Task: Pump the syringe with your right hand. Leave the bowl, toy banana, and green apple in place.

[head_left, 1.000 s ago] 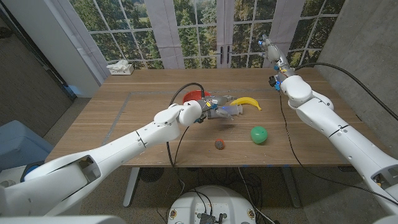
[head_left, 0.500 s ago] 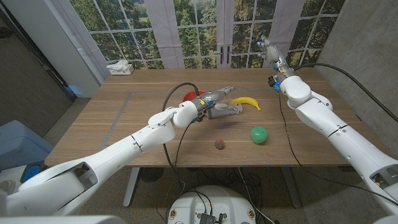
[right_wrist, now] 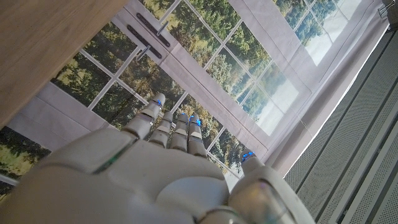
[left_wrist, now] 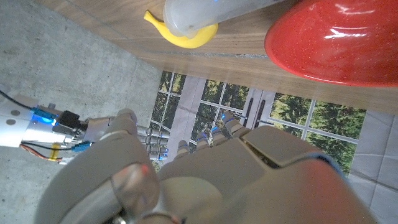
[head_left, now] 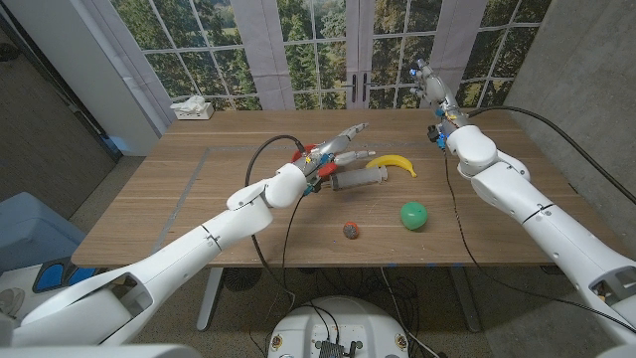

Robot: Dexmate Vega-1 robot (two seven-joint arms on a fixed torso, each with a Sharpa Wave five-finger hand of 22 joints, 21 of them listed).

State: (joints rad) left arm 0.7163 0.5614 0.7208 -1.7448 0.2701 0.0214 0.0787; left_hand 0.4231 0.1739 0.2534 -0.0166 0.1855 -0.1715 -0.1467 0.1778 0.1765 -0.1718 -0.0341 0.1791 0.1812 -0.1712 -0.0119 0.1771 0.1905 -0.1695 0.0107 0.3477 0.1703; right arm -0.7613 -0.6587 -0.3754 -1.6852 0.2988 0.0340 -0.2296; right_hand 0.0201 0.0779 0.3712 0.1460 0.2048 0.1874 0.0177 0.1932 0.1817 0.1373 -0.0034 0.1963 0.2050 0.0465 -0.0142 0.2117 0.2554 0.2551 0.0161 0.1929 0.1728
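Mid-bench, my left hand hovers released above the syringe, beside the toy banana; right hand raised at the far edge, fingers extended, empty.

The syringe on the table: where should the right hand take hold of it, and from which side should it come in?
The syringe lies flat, its long axis roughly across the table, between the red bowl and the toy banana. Probably best to wrap the clear barrel from above, thumb free for the plunger end. The right hand is raised at the far edge, so it would descend from the banana side; the left hand hovers over the bowl side.
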